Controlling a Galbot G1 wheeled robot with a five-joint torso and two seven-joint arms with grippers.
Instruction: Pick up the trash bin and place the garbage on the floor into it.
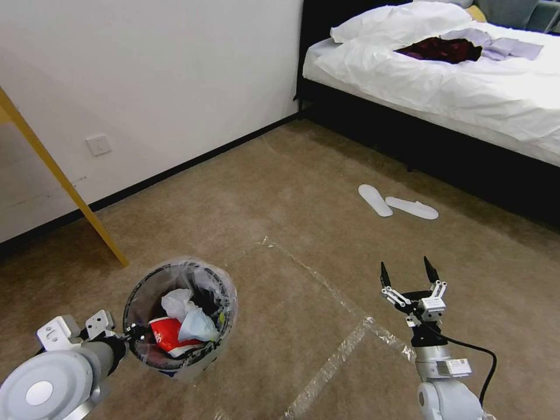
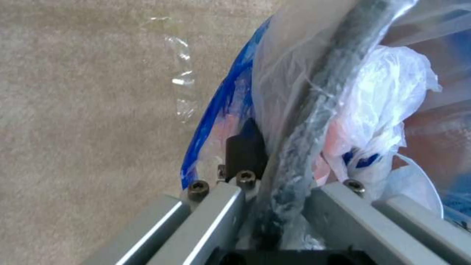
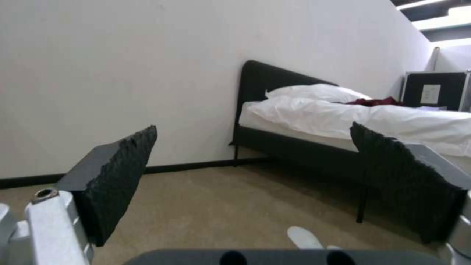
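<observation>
The floor (image 1: pixel 280 192) is beige-brown carpet crossed by shiny tape lines, and no litter lies loose on the stretch in view. A bed (image 1: pixel 455 76) with white bedding stands along the far side, with a pair of white slippers (image 1: pixel 396 204) on the carpet just in front of it; these do not look like rubbish.

The trash bin (image 1: pixel 201 277) hangs at the robot's left, held by its rim and seemingly clear of the carpet, its mouth turned up so the contents stay in. Inside it sit crumpled white tissue and a red-and-white cup (image 1: pixel 166 332), so the garbage appears to be gathered already.

The left gripper (image 1: pixel 129 335) has its jaws pinching the bin's rim, one jaw inside and one outside, with the crinkly clear liner (image 2: pixel 294 55) caught between them. Gripping the rim keeps the opening free for dropping things in.

The right gripper (image 1: pixel 408 274) hovers above the carpet at the robot's right, jaws spread wide and holding nothing, pointing toward the bed.
</observation>
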